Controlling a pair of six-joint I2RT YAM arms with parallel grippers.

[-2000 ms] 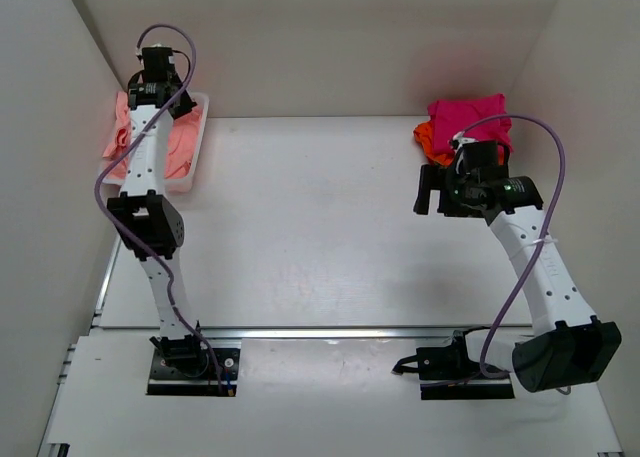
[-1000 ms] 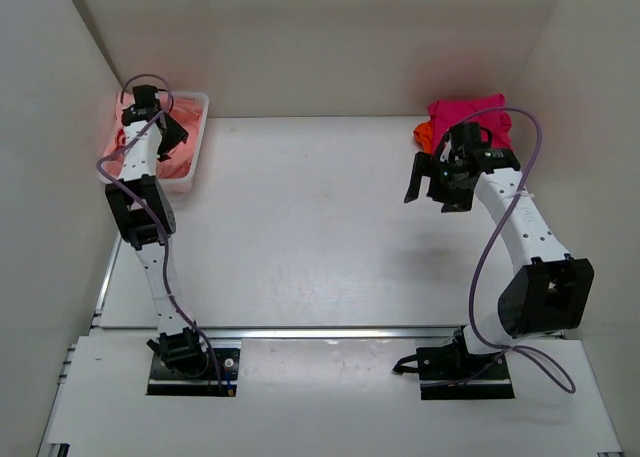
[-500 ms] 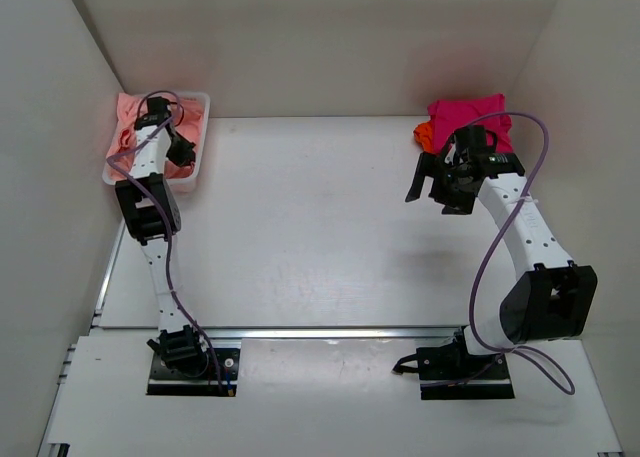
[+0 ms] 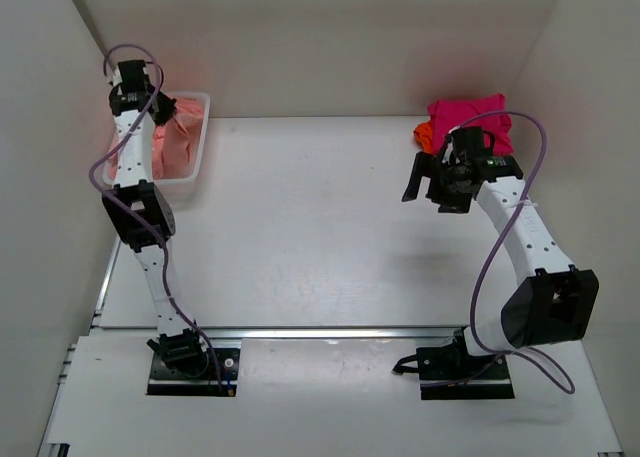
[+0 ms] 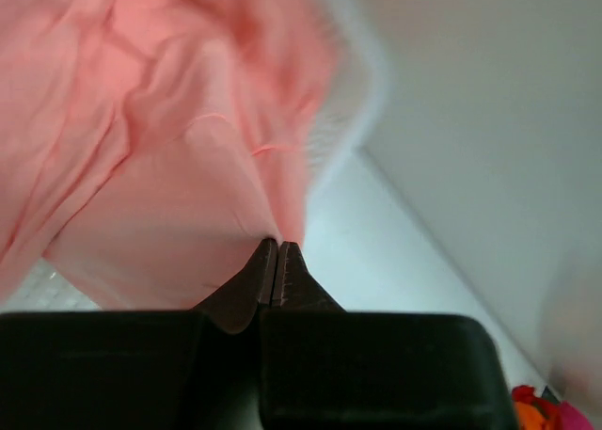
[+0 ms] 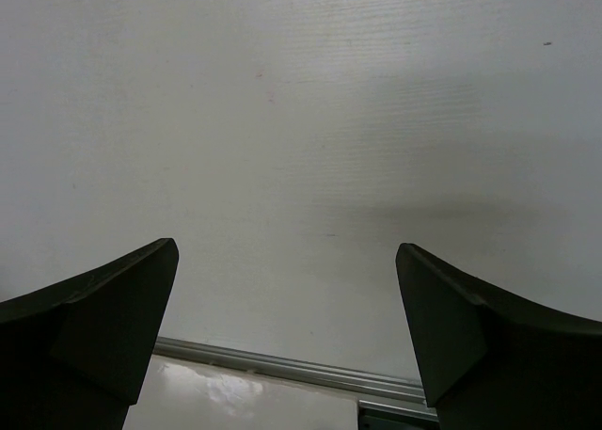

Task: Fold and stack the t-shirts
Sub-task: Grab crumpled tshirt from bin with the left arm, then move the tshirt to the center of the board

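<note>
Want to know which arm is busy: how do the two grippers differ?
The left gripper is shut on the salmon-pink t-shirt above the white basket; the right gripper is wide open and empty. The left gripper is at the far left corner; the right gripper hangs over the table beside the magenta t-shirt. Both are black.

White matte bench (image 4: pixel 330 237), boxed in by plain off-white panels: back wall (image 4: pixel 330 47), left wall (image 4: pixel 40 257), right wall (image 4: pixel 600 207). Aluminium rail (image 4: pixel 330 332) runs across the bench's near edge and catches a bright glare strip. Light is soft and even, with only faint shadows on the bench surface.
</note>
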